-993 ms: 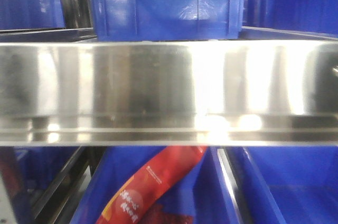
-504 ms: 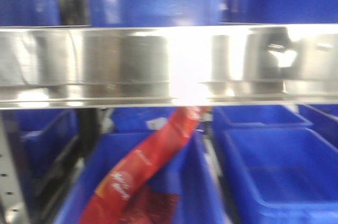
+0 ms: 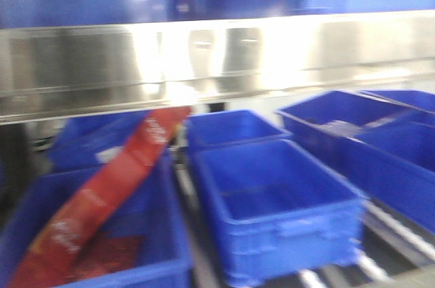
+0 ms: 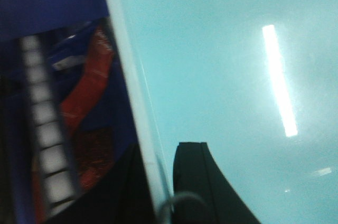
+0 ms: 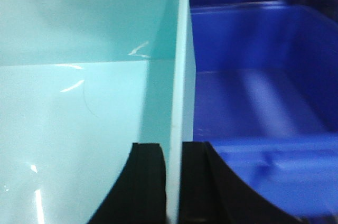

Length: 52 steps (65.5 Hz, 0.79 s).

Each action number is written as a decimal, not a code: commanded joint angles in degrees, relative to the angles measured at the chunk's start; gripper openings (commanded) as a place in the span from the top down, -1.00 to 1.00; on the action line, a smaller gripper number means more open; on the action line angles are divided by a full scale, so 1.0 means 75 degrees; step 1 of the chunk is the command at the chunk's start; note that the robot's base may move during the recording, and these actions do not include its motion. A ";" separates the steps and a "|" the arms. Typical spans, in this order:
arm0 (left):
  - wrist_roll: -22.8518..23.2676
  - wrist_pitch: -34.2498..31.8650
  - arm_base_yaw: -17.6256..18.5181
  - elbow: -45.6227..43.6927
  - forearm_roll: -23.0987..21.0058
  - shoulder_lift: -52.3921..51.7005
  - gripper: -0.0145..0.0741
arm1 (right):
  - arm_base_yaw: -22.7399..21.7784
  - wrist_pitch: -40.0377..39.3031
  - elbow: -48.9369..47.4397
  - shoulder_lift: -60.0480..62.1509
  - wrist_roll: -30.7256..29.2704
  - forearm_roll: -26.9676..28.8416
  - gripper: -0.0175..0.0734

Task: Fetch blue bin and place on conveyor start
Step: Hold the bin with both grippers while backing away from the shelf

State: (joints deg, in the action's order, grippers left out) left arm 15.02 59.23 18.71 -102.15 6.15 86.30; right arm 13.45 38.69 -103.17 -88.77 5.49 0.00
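A steel shelf rail [image 3: 217, 57] is being shown across 12 o'clock of the front view. The pale blue bin [image 5: 79, 102] is being held by its walls, with a dark blue bin [image 5: 264, 102] at its 3 o'clock. A red packet [image 3: 102, 193] is being seen at 8 o'clock in the front view. One wall is being pinched between the fingers of the right gripper [image 5: 172, 152], and a rim is being clamped by the left gripper [image 4: 157, 177].
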 commanded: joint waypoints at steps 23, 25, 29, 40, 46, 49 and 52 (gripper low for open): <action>-0.0168 -0.0292 -0.0011 -0.0046 -0.0030 -0.0014 0.92 | -0.0033 -0.0505 -0.0067 0.0108 -0.0056 0.0042 0.95; -0.0168 -0.0292 -0.0011 -0.0046 -0.0030 -0.0014 0.92 | -0.0033 -0.0505 -0.0067 0.0108 -0.0056 0.0042 0.95; -0.0168 -0.0292 -0.0011 -0.0046 -0.0013 -0.0014 0.92 | -0.0033 -0.0505 -0.0067 0.0108 -0.0056 0.0042 0.95; -0.0168 -0.0292 -0.0011 -0.0046 0.0207 -0.0014 0.92 | -0.0033 -0.0505 -0.0067 0.0108 -0.0056 0.0042 0.95; -0.0168 -0.0292 -0.0011 -0.0046 0.0328 -0.0014 0.92 | -0.0033 -0.0505 -0.0067 0.0108 -0.0056 0.0042 0.95; -0.0168 -0.0292 -0.0011 -0.0046 0.0360 -0.0014 0.92 | -0.0033 -0.0505 -0.0067 0.0108 -0.0056 0.0042 0.95; -0.0168 -0.0292 -0.0011 -0.0046 0.0360 -0.0014 0.92 | -0.0033 -0.0505 -0.0067 0.0108 -0.0056 0.0042 0.95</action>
State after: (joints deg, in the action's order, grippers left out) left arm 15.02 58.49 18.71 -102.15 7.62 86.64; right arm 13.45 38.69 -103.17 -88.77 5.49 0.00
